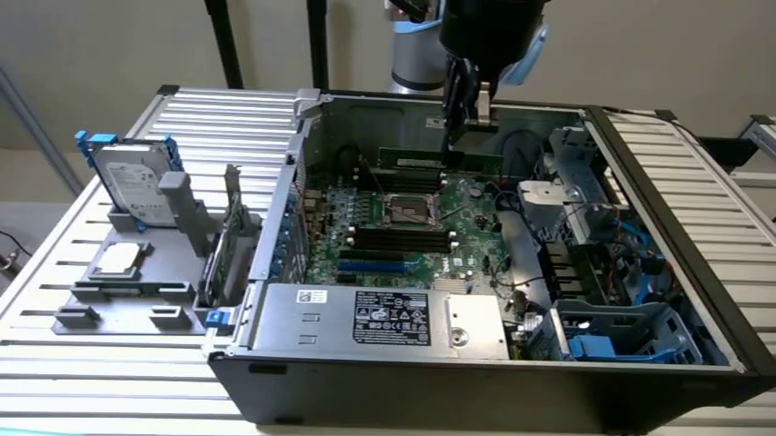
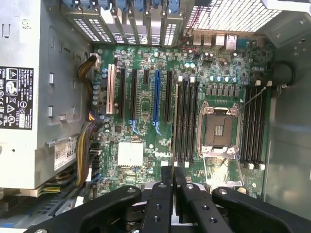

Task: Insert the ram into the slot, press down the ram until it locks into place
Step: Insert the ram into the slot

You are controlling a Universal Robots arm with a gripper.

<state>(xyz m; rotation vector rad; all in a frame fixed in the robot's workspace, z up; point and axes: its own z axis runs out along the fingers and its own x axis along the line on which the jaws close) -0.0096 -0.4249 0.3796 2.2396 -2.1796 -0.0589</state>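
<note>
- The black two-fingered gripper (image 1: pixel 464 138) was clamped on the top edge of the thin green ram stick with dark chips (image 1: pixel 419 161), which hung level and upright above the large green motherboard (image 2: pixel 145 104), touching nothing
- Four long black plastic memory slots (image 2: pixel 187 121) lay just beside the square metal processor socket (image 2: pixel 218 128); in the wrist view the fingers (image 2: pixel 163 199) ran parallel to them
- The carry looked to be the step in hand; doing it well meant holding the stick square, both ends level and matched end to end with one slot
- Which slot lay beneath could not be told
</note>
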